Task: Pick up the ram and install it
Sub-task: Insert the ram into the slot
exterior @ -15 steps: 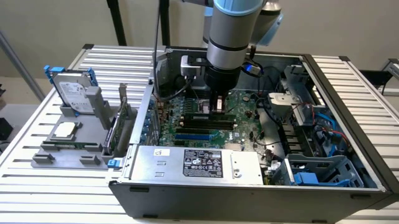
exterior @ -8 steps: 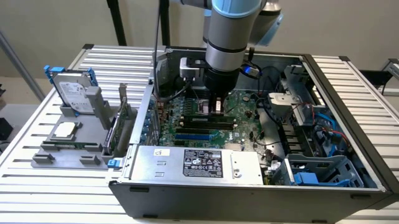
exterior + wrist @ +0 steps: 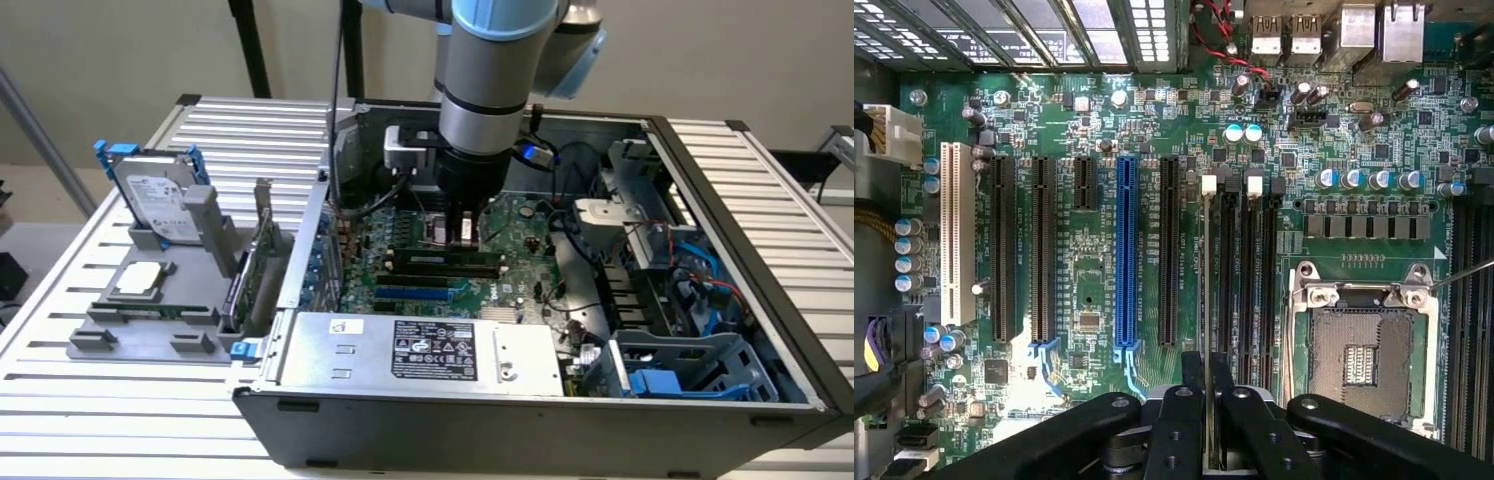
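Observation:
My gripper (image 3: 462,222) is lowered into the open computer case (image 3: 747,250), just over the motherboard (image 3: 1094,130). In the wrist view its black fingers (image 3: 1176,425) are shut on the ram (image 3: 1207,300). The ram shows edge-on as a thin pale line running along the leftmost memory slot (image 3: 1226,270), whose white latch (image 3: 1208,184) sits at the far end. In the exterior view the ram (image 3: 463,232) hangs upright between the fingers, right above the black memory slots (image 3: 441,262). I cannot tell whether its lower edge touches the slot.
A silver hard drive (image 3: 158,200), a chip (image 3: 140,280) and a green expansion card (image 3: 254,270) stand on a grey rack at the exterior view's left, outside the case. The power supply (image 3: 414,350) lies in front. The CPU socket (image 3: 1364,340) and blue slot (image 3: 1125,250) flank the memory slots.

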`<move>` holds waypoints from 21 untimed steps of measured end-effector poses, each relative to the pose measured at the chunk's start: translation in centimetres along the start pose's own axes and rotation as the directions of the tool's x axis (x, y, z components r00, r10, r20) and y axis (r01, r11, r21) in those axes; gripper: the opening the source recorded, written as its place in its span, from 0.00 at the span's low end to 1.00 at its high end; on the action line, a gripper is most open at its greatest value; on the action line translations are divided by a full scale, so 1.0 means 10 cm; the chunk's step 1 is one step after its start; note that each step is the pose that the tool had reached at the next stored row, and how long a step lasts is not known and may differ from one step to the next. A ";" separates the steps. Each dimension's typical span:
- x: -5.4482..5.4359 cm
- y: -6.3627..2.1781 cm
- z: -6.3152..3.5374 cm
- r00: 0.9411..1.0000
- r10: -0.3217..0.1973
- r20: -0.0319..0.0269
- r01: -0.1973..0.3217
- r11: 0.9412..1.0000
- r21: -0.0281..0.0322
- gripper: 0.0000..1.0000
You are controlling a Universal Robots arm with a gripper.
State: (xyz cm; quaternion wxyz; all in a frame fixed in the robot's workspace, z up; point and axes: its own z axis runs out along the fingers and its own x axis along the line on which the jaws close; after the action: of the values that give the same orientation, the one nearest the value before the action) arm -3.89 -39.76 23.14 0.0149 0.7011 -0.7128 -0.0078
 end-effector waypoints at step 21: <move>-0.01 -0.001 0.046 1.000 0.028 0.001 -0.028 1.000 0.000 0.14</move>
State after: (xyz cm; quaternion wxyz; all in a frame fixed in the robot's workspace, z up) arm -3.89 -39.62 22.68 0.0147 0.6912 -0.7225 -0.0081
